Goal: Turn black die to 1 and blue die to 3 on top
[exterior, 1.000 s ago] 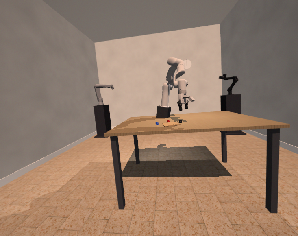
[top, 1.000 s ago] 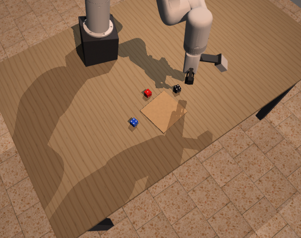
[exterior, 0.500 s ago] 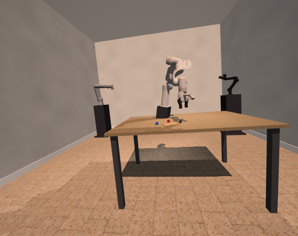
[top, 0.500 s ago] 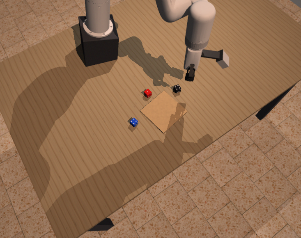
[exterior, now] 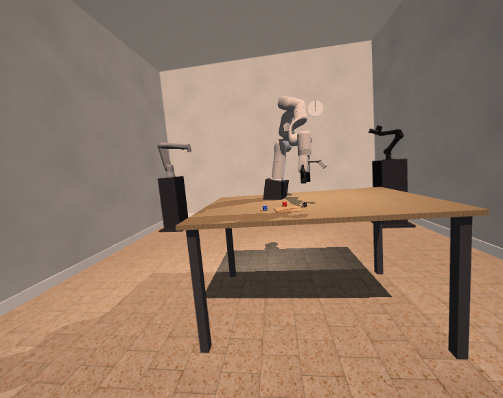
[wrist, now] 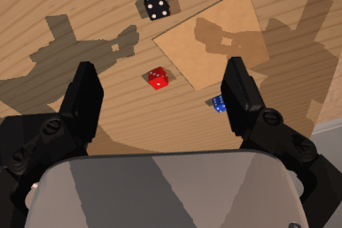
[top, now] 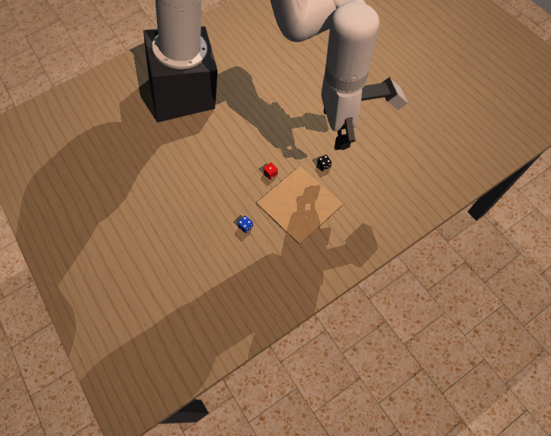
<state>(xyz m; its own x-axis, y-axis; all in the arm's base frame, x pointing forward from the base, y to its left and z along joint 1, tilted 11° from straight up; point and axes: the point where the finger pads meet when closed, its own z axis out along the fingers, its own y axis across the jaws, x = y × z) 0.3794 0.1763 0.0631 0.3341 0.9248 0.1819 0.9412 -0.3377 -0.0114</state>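
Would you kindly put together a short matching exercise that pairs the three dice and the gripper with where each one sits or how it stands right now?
Column one:
1. black die
2. red die
3. blue die
4. gripper

Column two:
A. open, holding nothing, above the table
B. on the table, off the mat, farthest from the arm's base
C. on the table beside the mat's corner, nearest the gripper
D. on the table near the mat's edge, one pip on top

Pairs: 1-C, 2-D, 3-B, 4-A
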